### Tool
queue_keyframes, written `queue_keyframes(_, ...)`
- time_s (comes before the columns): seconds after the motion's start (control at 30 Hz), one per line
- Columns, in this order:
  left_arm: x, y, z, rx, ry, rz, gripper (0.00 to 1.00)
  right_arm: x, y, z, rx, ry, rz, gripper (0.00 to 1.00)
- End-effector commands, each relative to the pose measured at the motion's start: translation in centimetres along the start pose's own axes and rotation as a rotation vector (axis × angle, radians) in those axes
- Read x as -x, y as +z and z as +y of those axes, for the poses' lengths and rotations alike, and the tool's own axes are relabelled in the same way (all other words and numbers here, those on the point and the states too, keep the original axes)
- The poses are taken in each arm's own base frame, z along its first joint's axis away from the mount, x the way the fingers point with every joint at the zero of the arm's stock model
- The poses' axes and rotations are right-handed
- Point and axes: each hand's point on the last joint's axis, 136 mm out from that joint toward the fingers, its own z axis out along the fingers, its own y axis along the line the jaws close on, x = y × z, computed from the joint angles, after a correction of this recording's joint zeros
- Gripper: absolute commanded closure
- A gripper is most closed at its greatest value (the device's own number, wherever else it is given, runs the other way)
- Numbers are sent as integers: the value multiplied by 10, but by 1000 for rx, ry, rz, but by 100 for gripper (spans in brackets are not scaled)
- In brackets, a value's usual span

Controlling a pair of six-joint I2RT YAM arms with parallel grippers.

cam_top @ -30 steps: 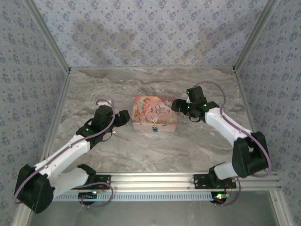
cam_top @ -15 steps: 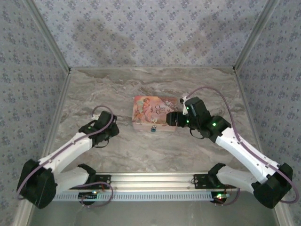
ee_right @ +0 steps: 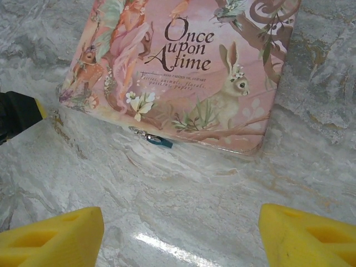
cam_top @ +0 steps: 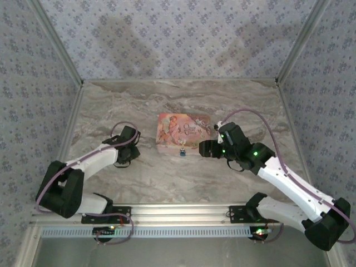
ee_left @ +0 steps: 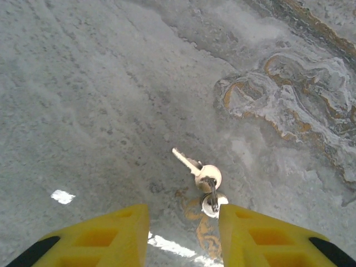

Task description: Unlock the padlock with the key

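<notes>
Left gripper is hovering half-open, empty, just above the key (lower centre); right gripper is gaping empty below the padlock.

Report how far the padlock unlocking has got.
Nothing finished: the padlock hangs at the front edge of the pink box, untouched. In hand: the left gripper, open, hovers over the key lying on the table; the right gripper is open near the box. Left: grasp the key, insert it, turn.
</notes>
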Motion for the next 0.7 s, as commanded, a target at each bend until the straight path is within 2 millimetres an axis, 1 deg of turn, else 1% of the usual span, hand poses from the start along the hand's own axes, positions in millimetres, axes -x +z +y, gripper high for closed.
queue_keyframes(0.0, 6, 3, -13, -33, -19, 4, 64, -10, 3, -8, -33, 18, 29, 24)
queue_keyframes(0.17, 4, 13, -16, -25, -25, 23, 66, -13, 6, -10, -37, 20, 41, 24)
queue_keyframes(0.33, 3, 20, -11, 9, -19, 22, 71, -12, 8, -10, -37, 20, 40, 24)
queue_keyframes(0.47, 1, 24, -8, 20, -11, 34, 82, -15, 10, -11, -37, 23, 44, 24)
queue_keyframes(0.53, -1, 25, -6, 23, -4, 41, 89, -15, 10, -12, -39, 30, 45, 24)
queue_keyframes(0.6, -2, 23, -5, 21, 8, 45, 96, -15, 11, -12, -39, 32, 44, 24)
queue_keyframes(0.67, -1, 20, -5, 12, 21, 40, 100, -15, 12, -12, -40, 35, 42, 24)
